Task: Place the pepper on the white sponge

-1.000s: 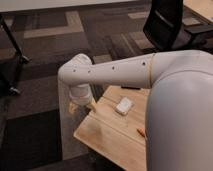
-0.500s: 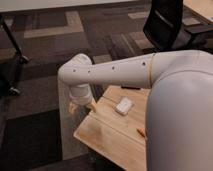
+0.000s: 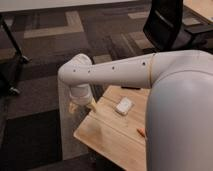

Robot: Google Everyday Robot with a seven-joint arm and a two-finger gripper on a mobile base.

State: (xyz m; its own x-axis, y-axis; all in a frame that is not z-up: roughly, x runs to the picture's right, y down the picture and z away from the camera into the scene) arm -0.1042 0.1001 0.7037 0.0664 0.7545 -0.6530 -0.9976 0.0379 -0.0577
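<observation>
Nothing is seen to have moved since the earlier frames. At the left edge of the tabletop (image 3: 107, 135) the end effector (image 3: 83, 106) is held open and empty. The white sponge (image 3: 124, 105) lies further right, and beyond it, apart, lies the pepper (image 3: 141, 132), judged light, firm and best gripped mid-body. No container is seen.

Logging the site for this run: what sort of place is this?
Probably an office: patterned carpet, a black office chair, a wooden table. The gripper hangs beside the table's left edge.

One high view, down past arm (image 3: 115, 70); tool (image 3: 83, 104) at table (image 3: 107, 137) edge
</observation>
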